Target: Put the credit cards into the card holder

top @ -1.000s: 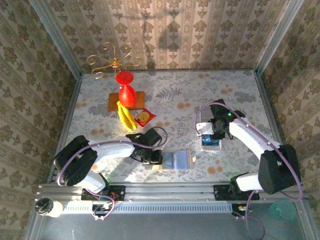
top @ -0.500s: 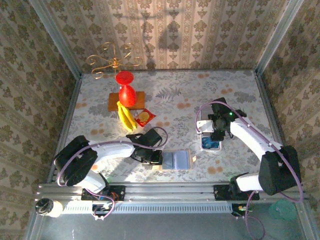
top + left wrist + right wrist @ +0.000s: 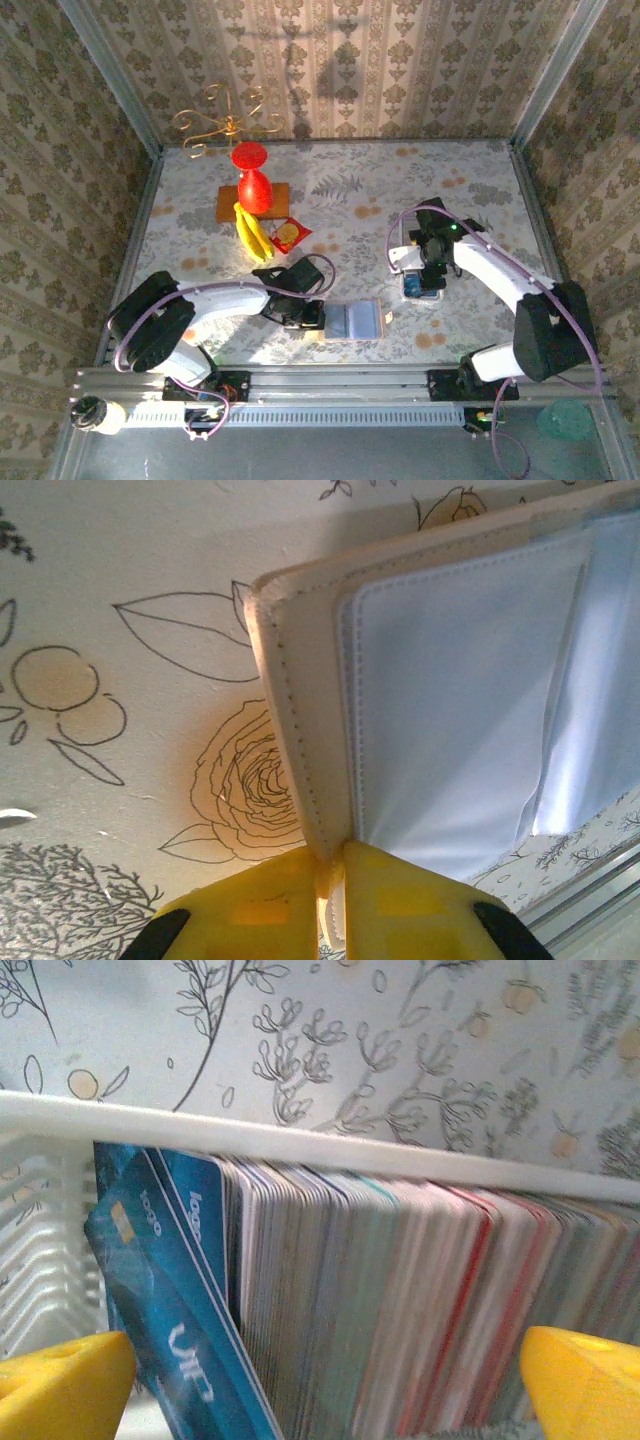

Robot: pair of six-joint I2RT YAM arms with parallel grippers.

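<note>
Card holder [image 3: 352,320] open at the table's [image 3: 400,185] front edge; credit cards [image 3: 421,292] to its right.
Above: left gripper [image 3: 312,319] at its left edge, right gripper [image 3: 428,275] over the cards; left wrist: fingers [image 3: 250,915] pinch the holder's [image 3: 450,710] tan edge; right wrist: fingers [image 3: 60,1385] spread wide around upright cards [image 3: 380,1300], holding nothing.

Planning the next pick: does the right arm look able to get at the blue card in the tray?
Probably yes: the right gripper hangs open above the credit cards, nothing between; the blue card leans loose at the stack's end, beside the tray wall.
</note>
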